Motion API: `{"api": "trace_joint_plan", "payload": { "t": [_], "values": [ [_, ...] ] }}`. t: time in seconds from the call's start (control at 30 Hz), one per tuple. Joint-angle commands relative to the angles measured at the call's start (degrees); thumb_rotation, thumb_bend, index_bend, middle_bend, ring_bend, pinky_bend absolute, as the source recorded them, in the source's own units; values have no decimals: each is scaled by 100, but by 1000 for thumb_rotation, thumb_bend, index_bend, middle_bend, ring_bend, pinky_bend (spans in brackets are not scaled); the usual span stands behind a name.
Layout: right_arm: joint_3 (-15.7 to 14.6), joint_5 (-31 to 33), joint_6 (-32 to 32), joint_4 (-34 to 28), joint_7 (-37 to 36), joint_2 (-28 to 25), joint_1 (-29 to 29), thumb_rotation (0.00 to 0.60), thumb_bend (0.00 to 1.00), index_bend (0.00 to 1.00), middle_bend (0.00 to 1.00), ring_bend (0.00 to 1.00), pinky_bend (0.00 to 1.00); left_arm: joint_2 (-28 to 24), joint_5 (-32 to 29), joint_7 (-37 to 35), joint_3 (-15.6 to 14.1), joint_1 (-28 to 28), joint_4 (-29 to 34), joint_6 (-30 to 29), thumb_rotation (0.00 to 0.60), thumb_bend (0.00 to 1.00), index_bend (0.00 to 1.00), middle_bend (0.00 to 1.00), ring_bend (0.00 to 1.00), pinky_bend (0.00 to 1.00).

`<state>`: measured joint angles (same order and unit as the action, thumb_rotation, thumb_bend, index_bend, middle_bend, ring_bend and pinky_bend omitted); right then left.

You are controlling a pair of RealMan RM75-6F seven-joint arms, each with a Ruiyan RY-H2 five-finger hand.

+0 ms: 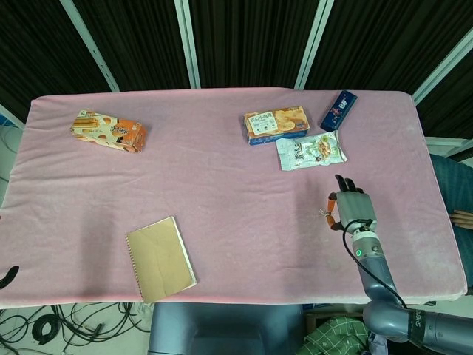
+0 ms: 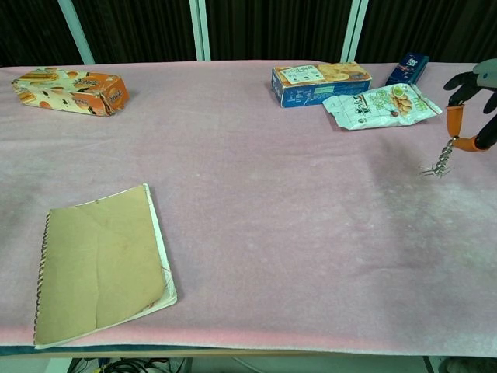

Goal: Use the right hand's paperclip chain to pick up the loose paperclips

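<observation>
The right hand (image 1: 353, 208) hangs above the pink-covered table (image 1: 222, 192) near its right side, orange-tipped fingers (image 2: 453, 118) pinching the top of the paperclip chain (image 2: 441, 158), which dangles short and ends in a small cluster of clips. The chest view shows this plainly: the chain hangs down and to the left of the fingertips, and its lower end appears to sit just off the cloth, though contact cannot be ruled out. The head view gives only a small glint of the chain (image 1: 324, 213) at the left of the hand, but it alone shows the wrist and the grey forearm (image 1: 377, 274) running back toward the near table edge. Just beyond the hand lies a pale snack bag (image 1: 310, 150); farther beyond and to its left sits a blue-and-orange biscuit box (image 1: 276, 124), with a dark blue packet (image 1: 338, 110) beyond the bag. Well to the left of the hand, near the front edge, lies a tan spiral notebook (image 1: 160, 259), and far to the left at the back an orange snack box (image 1: 108, 131). No loose paperclips can be made out on the cloth in either view. Only a dark tip (image 1: 7, 277) shows at the far left edge of the head view, too little to tell the left hand's state.
</observation>
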<state>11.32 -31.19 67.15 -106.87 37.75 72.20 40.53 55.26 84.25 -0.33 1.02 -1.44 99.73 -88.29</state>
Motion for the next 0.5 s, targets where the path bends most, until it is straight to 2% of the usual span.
{"api": "trace_joint_plan", "payload": {
  "t": [0.03, 0.5],
  "values": [
    [-37, 46, -5, 9, 64, 52, 45, 600, 318, 575, 0, 7, 187, 1, 0, 1, 0, 1, 1, 2, 600, 224, 30, 0, 0, 0],
    [-334, -119, 197, 147, 537, 506, 230, 600, 319, 575, 0, 6, 187, -12, 4, -47, -3, 4, -6, 13, 600, 224, 30, 0, 0, 0]
  ]
}}
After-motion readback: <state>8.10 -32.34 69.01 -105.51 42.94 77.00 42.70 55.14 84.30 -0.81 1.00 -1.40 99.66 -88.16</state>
